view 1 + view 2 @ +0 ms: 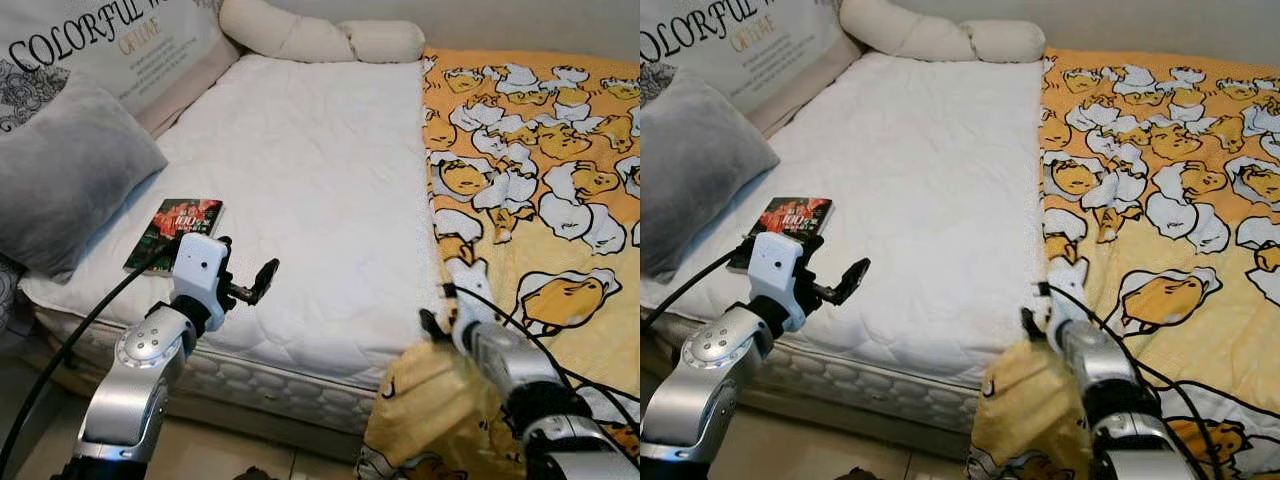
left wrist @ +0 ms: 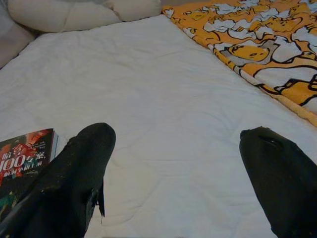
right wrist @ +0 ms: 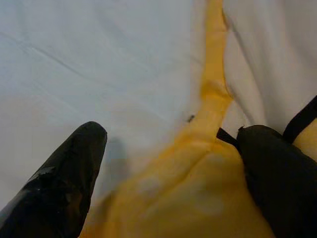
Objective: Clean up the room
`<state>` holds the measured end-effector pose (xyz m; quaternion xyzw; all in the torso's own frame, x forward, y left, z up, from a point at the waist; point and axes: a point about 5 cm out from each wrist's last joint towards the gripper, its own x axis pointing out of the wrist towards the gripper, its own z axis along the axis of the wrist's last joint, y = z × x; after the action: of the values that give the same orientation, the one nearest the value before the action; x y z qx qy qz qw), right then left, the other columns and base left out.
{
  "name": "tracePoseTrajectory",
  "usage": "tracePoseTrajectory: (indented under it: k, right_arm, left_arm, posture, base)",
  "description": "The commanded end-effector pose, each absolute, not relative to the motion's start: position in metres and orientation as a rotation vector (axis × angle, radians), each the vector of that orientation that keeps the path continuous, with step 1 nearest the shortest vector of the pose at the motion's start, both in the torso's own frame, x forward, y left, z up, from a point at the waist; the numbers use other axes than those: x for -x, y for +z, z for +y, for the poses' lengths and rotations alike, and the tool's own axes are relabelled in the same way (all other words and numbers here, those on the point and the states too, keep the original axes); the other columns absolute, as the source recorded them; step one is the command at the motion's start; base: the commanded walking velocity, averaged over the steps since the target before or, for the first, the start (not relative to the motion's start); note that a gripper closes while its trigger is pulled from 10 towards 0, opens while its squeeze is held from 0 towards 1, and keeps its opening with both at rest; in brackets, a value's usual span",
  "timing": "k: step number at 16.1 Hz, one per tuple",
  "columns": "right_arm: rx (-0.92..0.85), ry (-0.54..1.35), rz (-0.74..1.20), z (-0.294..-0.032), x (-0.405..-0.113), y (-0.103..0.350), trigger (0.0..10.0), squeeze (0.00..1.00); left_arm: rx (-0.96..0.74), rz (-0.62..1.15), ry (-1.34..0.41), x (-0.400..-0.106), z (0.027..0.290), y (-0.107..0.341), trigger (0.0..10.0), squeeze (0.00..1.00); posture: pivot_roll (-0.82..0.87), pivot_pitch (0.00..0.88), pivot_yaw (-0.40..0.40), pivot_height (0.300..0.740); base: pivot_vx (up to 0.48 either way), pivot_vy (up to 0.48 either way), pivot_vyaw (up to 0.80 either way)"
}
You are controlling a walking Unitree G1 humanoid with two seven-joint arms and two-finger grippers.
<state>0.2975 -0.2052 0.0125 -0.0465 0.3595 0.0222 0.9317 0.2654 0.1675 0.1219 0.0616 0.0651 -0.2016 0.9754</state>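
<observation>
Jaws of the right gripper (image 3: 168, 163) sit apart around the yellow blanket (image 1: 540, 180) edge, and the left gripper (image 2: 173, 173) is open over the bed (image 1: 310, 190), so next comes squeezing and pulling the blanket across.

One book (image 1: 175, 232), one yellow blanket (image 1: 540, 170), one grey cushion (image 1: 65, 170), one printed pillow (image 1: 110, 45).

my two arms are brushed silver metal, the left wrist housing (image 1: 198, 262) smooth white plastic; my fingers (image 2: 74, 178) are matt black, a little scuffed and dusty. the mattress (image 1: 300, 180) under me wears white quilted cloth, soft and matt. the blanket (image 1: 540, 180) is yellow printed cloth, fuzzy where my right gripper (image 3: 163, 173) meets it. the book (image 1: 175, 232) has a glossy paper cover. the grey pillow (image 1: 60, 170) looks plush, velvety
</observation>
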Motion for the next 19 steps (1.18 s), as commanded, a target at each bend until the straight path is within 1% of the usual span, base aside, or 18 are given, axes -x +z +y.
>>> tracePoseTrajectory:
  k: [1, 6, 7, 8, 9, 10, 11, 15, 19]
  right_arm:
    - [0.142, 0.002, 0.701, -0.212, -0.299, 0.019, 10.0, 1.0]
    - [0.173, -0.039, 0.738, -0.212, -0.29, 0.009, 10.0, 1.0]
    - [0.168, -0.051, 0.737, -0.213, -0.289, 0.01, 10.0, 0.75]
    - [0.159, -0.061, 0.731, -0.213, -0.29, 0.011, 7.1, 0.27]
    - [0.146, -0.071, 0.721, -0.213, -0.291, 0.012, 1.7, 0.0]
    - [0.134, -0.079, 0.713, -0.213, -0.292, 0.014, 1.2, 0.0]
    - [0.114, -0.078, 0.707, -0.212, -0.292, 0.015, 0.0, 0.0]
    - [0.031, -0.041, 0.704, -0.198, -0.286, 0.02, 0.0, 0.0]
    - [0.018, -0.023, 0.743, -0.191, -0.275, 0.02, 0.0, 0.0]
  left_arm:
    - [-0.139, 0.136, -0.42, -0.264, 0.167, 0.123, 10.0, 0.0]
    - [-0.143, 0.134, -0.43, -0.265, 0.165, 0.124, 10.0, 0.0]
    - [-0.145, 0.132, -0.429, -0.264, 0.167, 0.124, 10.0, 0.0]
    - [-0.148, 0.131, -0.427, -0.264, 0.168, 0.125, 10.0, 0.0]
    - [-0.15, 0.131, -0.425, -0.264, 0.169, 0.125, 10.0, 0.0]
    - [-0.151, 0.13, -0.425, -0.263, 0.169, 0.125, 10.0, 0.0]
    - [-0.152, 0.13, -0.425, -0.263, 0.17, 0.125, 10.0, 0.0]
    - [-0.156, 0.128, -0.432, -0.263, 0.169, 0.125, 10.0, 0.0]
    - [-0.161, 0.131, -0.446, -0.263, 0.169, 0.123, 10.0, 0.0]
  posture:
    - [-0.01, 0.0, 0.036, 0.74]
    - [-0.01, 0.0, 0.035, 0.74]
    - [-0.01, 0.0, 0.033, 0.74]
    - [-0.01, 0.0, 0.032, 0.74]
    - [-0.01, 0.0, 0.032, 0.74]
    - [-0.01, 0.0, 0.03, 0.74]
    - [-0.01, 0.0, 0.03, 0.74]
    - [-0.02, 0.0, 0.03, 0.74]
    - [-0.03, 0.0, 0.029, 0.74]
  base:
    - [0.0, 0.0, 0.0]
    - [0.0, 0.0, 0.0]
    - [0.0, 0.0, 0.0]
    - [0.0, 0.0, 0.0]
    - [0.0, 0.0, 0.0]
    - [0.0, 0.0, 0.0]
    - [0.0, 0.0, 0.0]
    - [0.0, 0.0, 0.0]
    - [0.0, 0.0, 0.0]
